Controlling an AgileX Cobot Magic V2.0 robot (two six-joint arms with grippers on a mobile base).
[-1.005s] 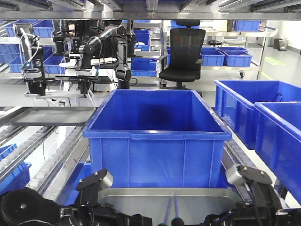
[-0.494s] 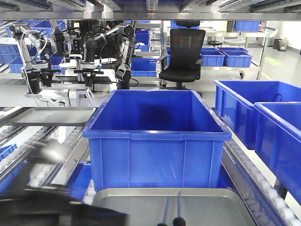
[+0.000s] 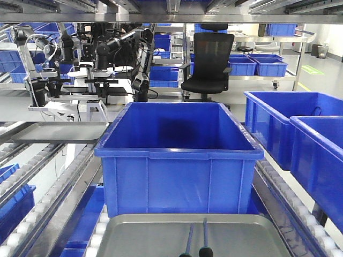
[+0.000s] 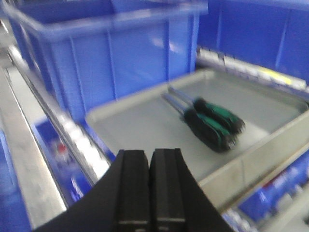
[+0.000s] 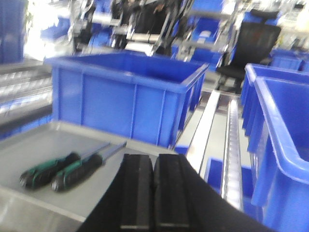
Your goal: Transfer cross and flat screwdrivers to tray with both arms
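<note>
Grey tray (image 4: 145,130), two screwdrivers (image 4: 207,121) side by side inside, both claws closed

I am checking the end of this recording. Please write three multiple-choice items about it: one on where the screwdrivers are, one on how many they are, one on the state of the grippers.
1. Where do the screwdrivers lie?
A. In the big blue bin
B. In the grey tray
C. On the rollers

2. How many screwdrivers are there?
A. One
B. Two
C. Three

3. How are the grippers?
A. Both shut, holding nothing
B. Both open
C. Each shut on a screwdriver

Key: 1 B, they lie side by side on the floor of the tray, in front of the bin. 2 B, two green-and-black handles show in both wrist views. 3 A, the left gripper and the right gripper show closed jaws with nothing between them.
</note>
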